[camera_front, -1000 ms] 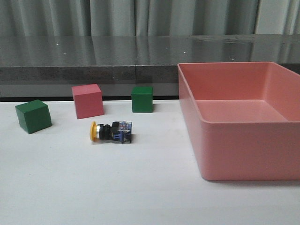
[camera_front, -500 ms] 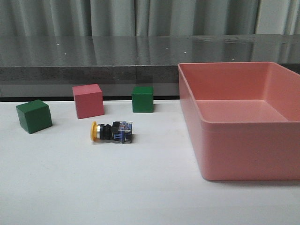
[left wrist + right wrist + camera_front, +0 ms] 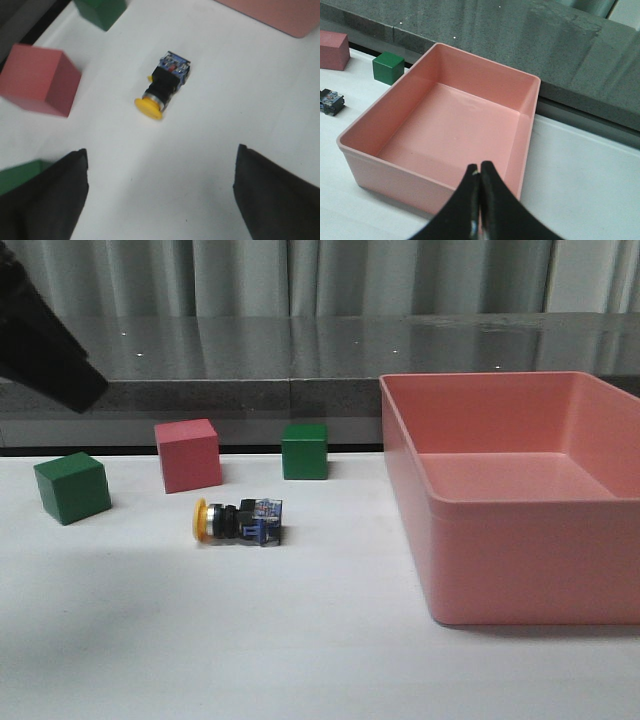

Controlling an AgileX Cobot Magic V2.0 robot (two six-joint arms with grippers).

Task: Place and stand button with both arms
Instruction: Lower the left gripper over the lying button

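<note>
Our right gripper (image 3: 479,210), fingertips pressed together, above the pink bin (image 3: 520,145); green cube (image 3: 388,68) beyond.

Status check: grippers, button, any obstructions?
Left gripper open above yellow-capped push-button, which lies on its side. Right gripper shut, empty, over pink plastic bin. Nothing blocking.

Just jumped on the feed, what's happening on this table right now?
Nothing is gripped yet. The button lies on its side on the white table, yellow cap toward the robot's left. The left gripper hangs open above it, while the left arm shows at the front view's upper left. The right gripper is shut and empty over the pink bin, which looks empty.
</note>
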